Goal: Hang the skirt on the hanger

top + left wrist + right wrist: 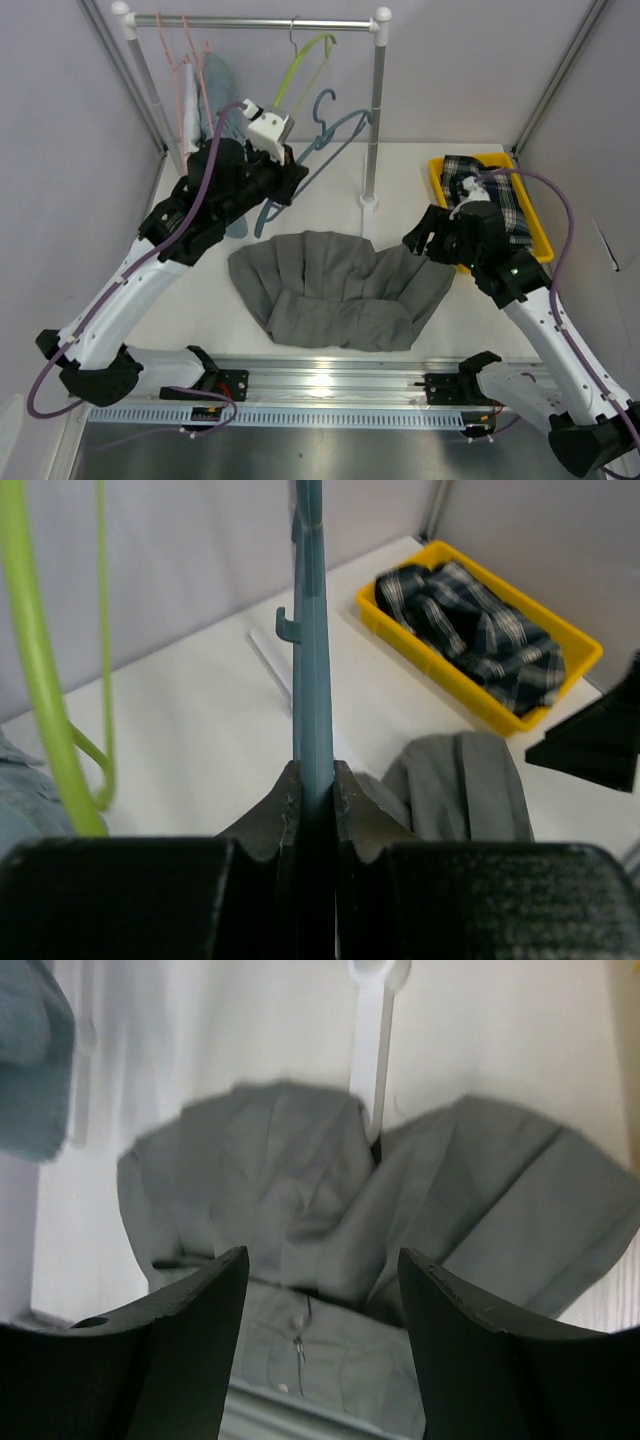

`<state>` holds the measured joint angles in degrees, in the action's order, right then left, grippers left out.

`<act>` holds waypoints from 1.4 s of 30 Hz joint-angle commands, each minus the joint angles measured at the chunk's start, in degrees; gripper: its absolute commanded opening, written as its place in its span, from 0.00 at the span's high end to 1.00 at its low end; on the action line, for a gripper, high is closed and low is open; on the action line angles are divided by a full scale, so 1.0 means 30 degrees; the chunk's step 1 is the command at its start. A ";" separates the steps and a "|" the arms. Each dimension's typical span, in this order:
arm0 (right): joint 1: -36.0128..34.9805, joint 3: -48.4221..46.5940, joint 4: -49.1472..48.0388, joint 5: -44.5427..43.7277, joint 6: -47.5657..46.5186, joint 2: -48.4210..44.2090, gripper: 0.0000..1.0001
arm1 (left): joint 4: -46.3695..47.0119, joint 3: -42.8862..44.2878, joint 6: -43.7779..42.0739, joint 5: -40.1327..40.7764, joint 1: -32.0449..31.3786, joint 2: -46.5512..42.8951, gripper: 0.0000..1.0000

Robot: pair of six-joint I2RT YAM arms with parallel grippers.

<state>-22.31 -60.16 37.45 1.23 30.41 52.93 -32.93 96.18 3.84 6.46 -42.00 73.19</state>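
the left gripper [313,780] has its black fingers [270,815] pressed together on a slate-blue plastic hanger [310,660], seen edge-on as a narrow bar rising straight up the middle of the frame, with a small hook notch on its left side. to the left hang the thin curved arms of a lime-green plastic hanger [35,680], and a bit of pale blue denim cloth [20,800] shows at the edge beneath it. on the white table [200,740], right of the fingers, lies a grey pleated fabric skirt [465,790]. further back sits a yellow plastic tray [440,677] holding a dark plaid cloth [470,630] (crumpled, not folded). a black angular shape [600,740] juts in at the right edge.
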 commanded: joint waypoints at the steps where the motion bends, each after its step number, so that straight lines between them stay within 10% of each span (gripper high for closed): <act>1: -0.1817 0.0950 0.1314 -0.0378 0.0581 0.0053 0.33 | -0.0067 -0.2258 -0.0138 -0.2005 0.0054 -0.2238 1.00; 16: -0.5894 0.6019 0.0143 -0.3077 0.3894 0.2191 0.24 | -0.0685 -1.1140 0.2178 -0.8772 0.0054 -0.7404 1.00; 27: -0.7008 0.7455 -0.0472 -0.3604 0.5476 0.2016 0.36 | -0.0860 -1.2511 0.2033 -1.0412 0.0083 -0.6439 1.00; 42: -0.6716 0.6548 -0.0558 -0.4690 0.5478 0.2568 0.25 | -0.1886 -1.2196 0.2119 -0.9858 0.0054 -0.5353 1.00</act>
<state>-42.87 -38.17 37.67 -11.35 46.57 58.78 -39.79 58.98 9.08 -23.57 -41.98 57.98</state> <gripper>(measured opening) 0.758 0.153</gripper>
